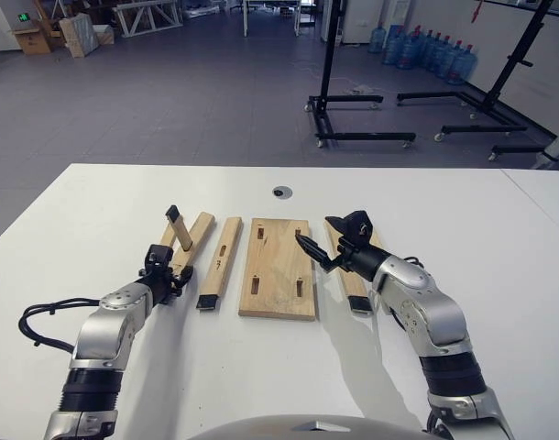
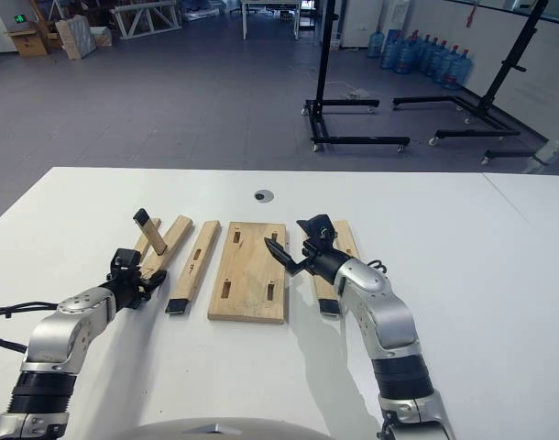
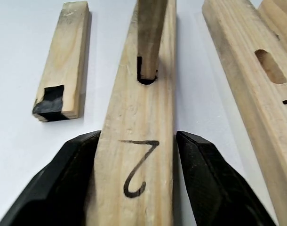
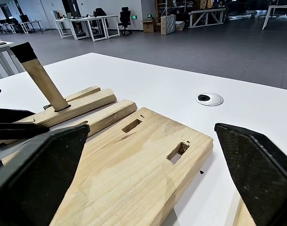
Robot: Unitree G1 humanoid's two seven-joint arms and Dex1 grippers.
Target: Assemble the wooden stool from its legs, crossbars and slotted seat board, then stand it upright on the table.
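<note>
Wooden crossbar (image 1: 179, 229) already stands in one leg (image 1: 195, 240), which your left gripper (image 1: 172, 275) clamps; right gripper (image 1: 313, 231) hangs open over the board (image 1: 275, 275), three-o'clock edge; everything else remains.

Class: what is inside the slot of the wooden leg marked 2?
A thin crossbar stands tilted in the slot of the leg marked 2. Its lower tip, and how deep it goes, is hidden inside the slot.

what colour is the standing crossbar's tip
Black; the crossbar tip shows best in the right wrist view.
</note>
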